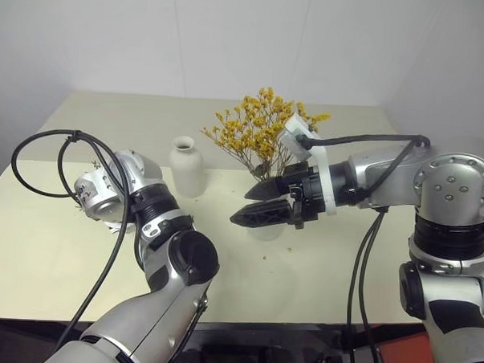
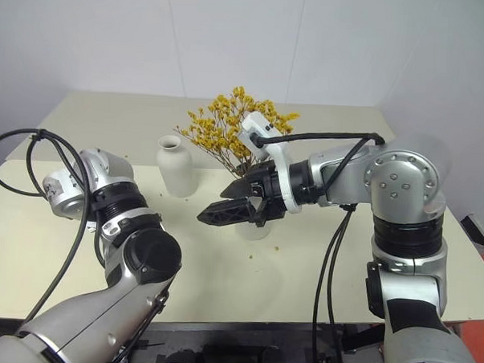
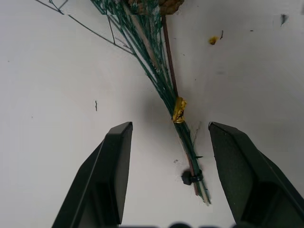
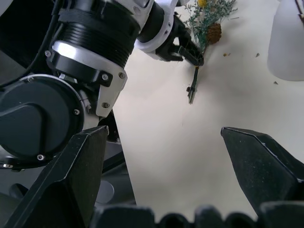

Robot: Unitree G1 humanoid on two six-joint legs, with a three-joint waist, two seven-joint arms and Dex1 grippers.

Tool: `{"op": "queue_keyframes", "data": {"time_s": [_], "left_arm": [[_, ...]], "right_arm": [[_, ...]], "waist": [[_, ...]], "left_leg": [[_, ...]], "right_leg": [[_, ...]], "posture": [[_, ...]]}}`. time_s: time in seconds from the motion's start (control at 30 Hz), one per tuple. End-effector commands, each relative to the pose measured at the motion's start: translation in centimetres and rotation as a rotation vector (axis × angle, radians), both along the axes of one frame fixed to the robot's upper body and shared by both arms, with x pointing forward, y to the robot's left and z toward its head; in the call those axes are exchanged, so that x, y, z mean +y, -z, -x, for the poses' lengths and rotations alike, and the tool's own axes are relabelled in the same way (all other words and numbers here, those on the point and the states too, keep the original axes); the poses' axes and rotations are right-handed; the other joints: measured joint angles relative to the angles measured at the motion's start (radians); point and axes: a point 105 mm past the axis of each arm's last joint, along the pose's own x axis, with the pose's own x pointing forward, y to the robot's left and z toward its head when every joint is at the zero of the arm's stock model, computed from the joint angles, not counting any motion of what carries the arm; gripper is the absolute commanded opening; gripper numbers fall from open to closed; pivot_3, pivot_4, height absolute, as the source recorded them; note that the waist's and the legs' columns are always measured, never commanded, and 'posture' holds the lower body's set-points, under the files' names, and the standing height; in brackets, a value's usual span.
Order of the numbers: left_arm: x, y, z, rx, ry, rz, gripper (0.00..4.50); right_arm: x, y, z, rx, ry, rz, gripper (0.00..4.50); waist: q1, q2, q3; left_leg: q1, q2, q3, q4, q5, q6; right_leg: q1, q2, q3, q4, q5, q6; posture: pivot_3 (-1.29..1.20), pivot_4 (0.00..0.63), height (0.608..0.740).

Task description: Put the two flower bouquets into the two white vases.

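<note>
While partly open, the left fingers (image 3: 111,166) straddle the sprig bunch's stems (image 3: 183,128).

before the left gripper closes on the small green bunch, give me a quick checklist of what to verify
1. Left gripper open: ok, fingers stand partly apart.
2. Green bunch stems between the fingers: ok, stems run up the gap, lying flat on the table.
3. Fingers down at the stems: cannot tell, the height above the table is unclear.
4. Bottle vase empty and upright: ok.
5. Yellow bouquet already in the other vase: ok, though that vase is mostly hidden.
6. Right gripper out of the way: ok, open, near the yellow bouquet.
</note>
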Motion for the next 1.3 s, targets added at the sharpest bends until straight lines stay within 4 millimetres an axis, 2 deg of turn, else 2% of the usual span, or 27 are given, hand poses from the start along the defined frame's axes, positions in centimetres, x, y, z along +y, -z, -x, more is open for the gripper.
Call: {"op": "queue_keyframes", "data": {"time_s": [0.03, 0.13, 0.8, 1.3], "left_arm": [[-0.7, -0.5, -0.4, -0.014, 0.028, -0.012, 2.78], [-0.9, -0.3, -0.4, -0.010, 0.027, -0.005, 2.78], [0.7, 0.3, -1.4, 0.011, 0.015, 0.000, 2.78], [0.8, 0.6, -1.9, 0.008, -0.002, 0.028, 2.78]], "right_arm": [[-0.3, -0.4, 0.3, -0.082, 0.015, 0.001, 4.47], [-0.3, 0.2, 0.3, -0.166, 0.041, 0.045, 4.47], [-0.3, 1.4, 0.3, -0.172, 0.040, 0.063, 4.47], [-0.3, 2.2, 0.3, -0.232, 0.046, 0.097, 4.47]], "waist": [[0.001, 0.000, 0.000], [0.002, 0.000, 0.000], [0.003, 0.000, 0.000], [0.004, 0.000, 0.000]], "left_leg": [[0.000, 0.000, 0.000, 0.000, 0.000, 0.000], [0.000, 0.000, 0.000, 0.000, 0.000, 0.000], [0.000, 0.000, -0.001, 0.000, 0.000, 0.000], [0.002, -0.001, -0.001, 0.000, 0.000, 0.000]], "right_leg": [[0.000, 0.000, 0.000, 0.000, 0.000, 0.000], [0.000, 0.000, 0.000, 0.000, 0.000, 0.000], [0.000, 0.000, 0.000, 0.001, 0.000, 0.000], [0.000, 0.000, 0.000, 0.000, 0.000, 0.000]], "posture": [[0.00, 0.150, 0.740], [0.00, 0.150, 0.740], [0.00, 0.150, 0.740], [0.00, 0.150, 0.740]]}}
